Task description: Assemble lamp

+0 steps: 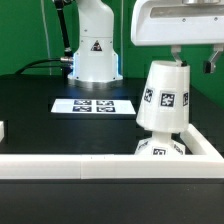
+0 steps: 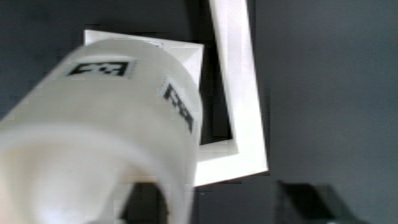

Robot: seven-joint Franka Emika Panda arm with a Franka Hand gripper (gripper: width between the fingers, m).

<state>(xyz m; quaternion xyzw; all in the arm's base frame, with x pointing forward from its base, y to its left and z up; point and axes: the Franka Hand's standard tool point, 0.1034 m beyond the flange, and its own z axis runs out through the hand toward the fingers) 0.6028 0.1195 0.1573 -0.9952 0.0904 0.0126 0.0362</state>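
We see the shade (image 1: pixel 164 96) up on the lamp base at the exterior view's right, and our tool (image 1: pixel 176 55) is just above it, at its narrow top end. In the wrist view the shade (image 2: pixel 111 130) fills most of the picture, and one dark finger (image 2: pixel 306 196) of the tool shows low down beside it. We cannot see the tips well, so we cannot tell for sure if the tool is squeezed tight on the shade, but the shade rests on the lamp base, so we think the tool is no longer holding it. Right under the shade sits the flat-sided lamp base, peeking up behind the white wall (image 1: pixel 100 163) at the front of the desk. The base looks like it touches the wide bottom edge of the shade, or nearly so. We cannot see the whole base from here; part of it is hidden behind the wall. The shade leans a little to one side. If it stays like that, its rim could catch on the base and sit crooked. If the fit is loose, the smooth shade might slip or turn on the base. If we have let go too early, it could tip off and roll away. The marker board (image 1: pixel 92 104) lies flat on the desk, well apart from all this.
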